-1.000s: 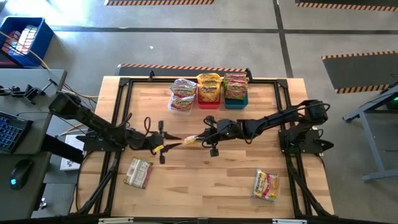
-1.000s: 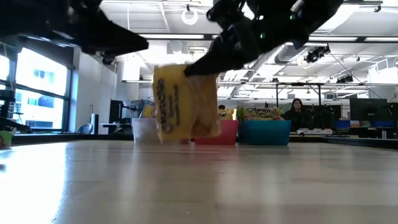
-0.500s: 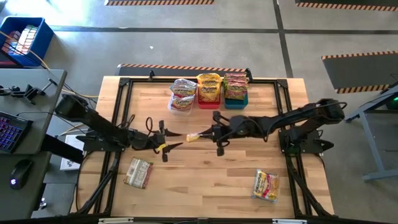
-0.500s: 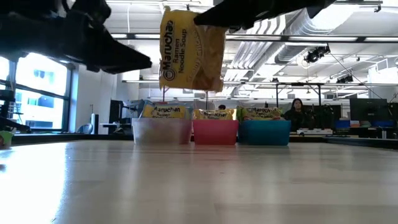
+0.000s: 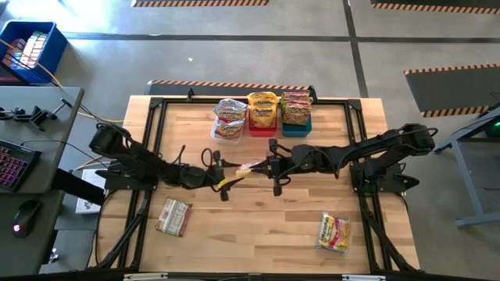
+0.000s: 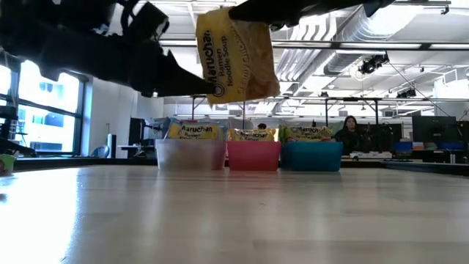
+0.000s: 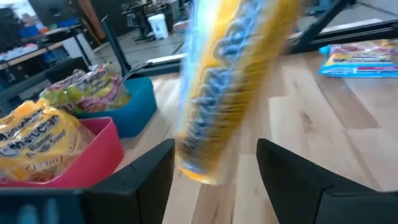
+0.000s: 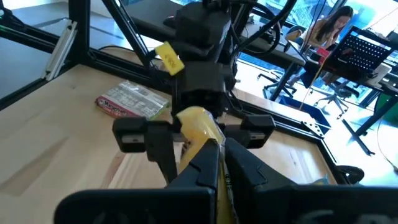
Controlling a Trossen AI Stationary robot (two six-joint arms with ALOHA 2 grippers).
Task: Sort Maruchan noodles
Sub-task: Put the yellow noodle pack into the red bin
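Yellow packet (image 6: 236, 53) held above the surface (image 5: 258, 211)
Right gripper (image 5: 261, 166) pinches it; left gripper (image 5: 229, 183) is spread around its other end, near the 3 bins (image 5: 264, 125).

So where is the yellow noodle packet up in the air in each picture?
High view: yellow packet mid-table, between both grippers.
Low view: top centre, hanging above the bins.
Left wrist view: centre, blurred.
Right wrist view: centre.
Shared landmark: the red bin, also seen low and from the left wrist.
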